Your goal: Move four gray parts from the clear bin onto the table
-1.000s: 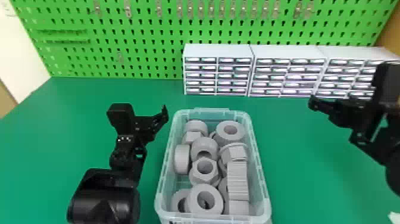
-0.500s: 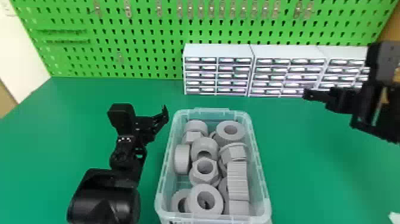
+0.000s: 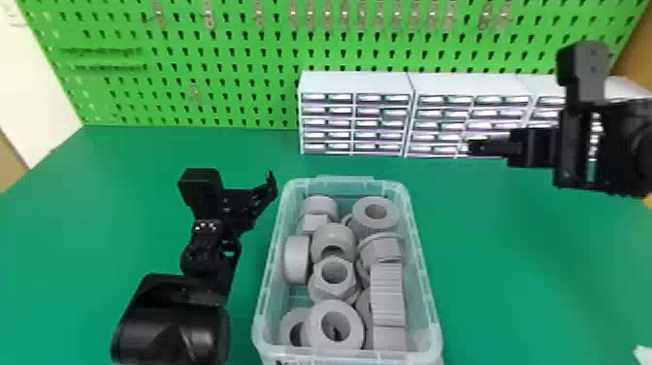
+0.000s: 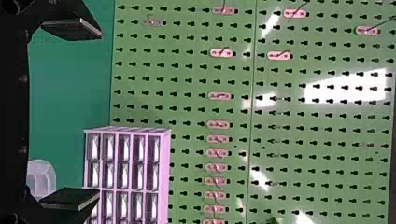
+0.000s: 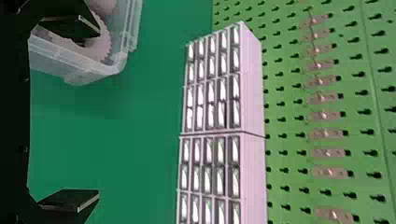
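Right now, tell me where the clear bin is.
The clear bin stands on the table, low centre in the head view, right of the left arm, in front of the white drawer units.

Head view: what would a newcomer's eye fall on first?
Probably the clear bin heaped with gray parts, in the lower middle of the green table. Next, the two black grippers: the left just left of the bin, the right at the right, before the white drawers. Behind everything, the bright green pegboard spans the back.
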